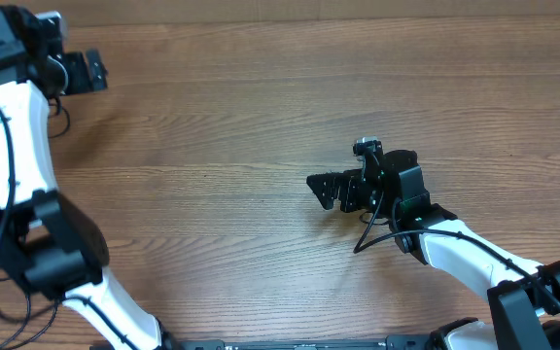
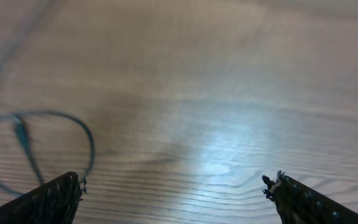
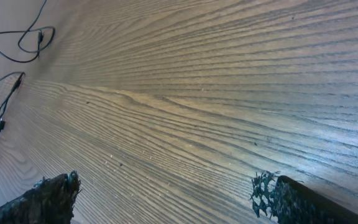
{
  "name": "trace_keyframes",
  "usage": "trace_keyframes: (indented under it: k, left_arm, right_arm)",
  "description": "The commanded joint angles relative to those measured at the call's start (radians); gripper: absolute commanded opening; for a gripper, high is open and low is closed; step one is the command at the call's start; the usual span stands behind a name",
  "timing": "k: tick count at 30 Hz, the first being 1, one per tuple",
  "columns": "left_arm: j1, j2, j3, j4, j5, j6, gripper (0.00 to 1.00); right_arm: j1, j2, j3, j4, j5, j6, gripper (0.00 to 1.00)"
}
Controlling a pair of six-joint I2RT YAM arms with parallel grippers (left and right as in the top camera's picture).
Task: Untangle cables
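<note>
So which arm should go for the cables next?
Left. The left gripper, open, hangs by a cable loop; the right gripper, also open, sits mid-table, far from it.

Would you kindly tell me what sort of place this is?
Probably a robotics lab workbench: a wood-grain table, a left arm and right arm, and thin black cables lying loose.

**woodnerd:** what colour's the table (image 1: pixel 261 97)?

**yam_fan:** warm brown wood, wavy darker grain lines all over, pale glare patch too. cables (image 2: pixel 92 146) are dark, basically black. left arm (image 1: pixel 17 126) and right arm (image 1: pixel 465 258): white shells, black joints.
</note>
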Motion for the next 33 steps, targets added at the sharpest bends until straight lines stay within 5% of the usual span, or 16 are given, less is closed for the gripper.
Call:
trace_keyframes:
  k: [1, 11, 33]
  left_arm:
    - [0.015, 0.095, 0.001, 0.0, -0.024, 0.014, 0.99]
    - [0.071, 0.229, 0.001, -0.024, -0.037, 0.019, 1.0]
    - [0.255, 0.232, -0.002, -0.066, -0.112, 0.062, 0.95]
  right_arm:
    - [-0.001, 0.003, 0.01, 0.004, 0.006, -0.002, 1.0]
    - [-0.001, 0.003, 0.01, 0.006, 0.006, -0.002, 1.0]
    - [-0.001, 0.003, 0.01, 0.004, 0.007, -0.002, 1.0]
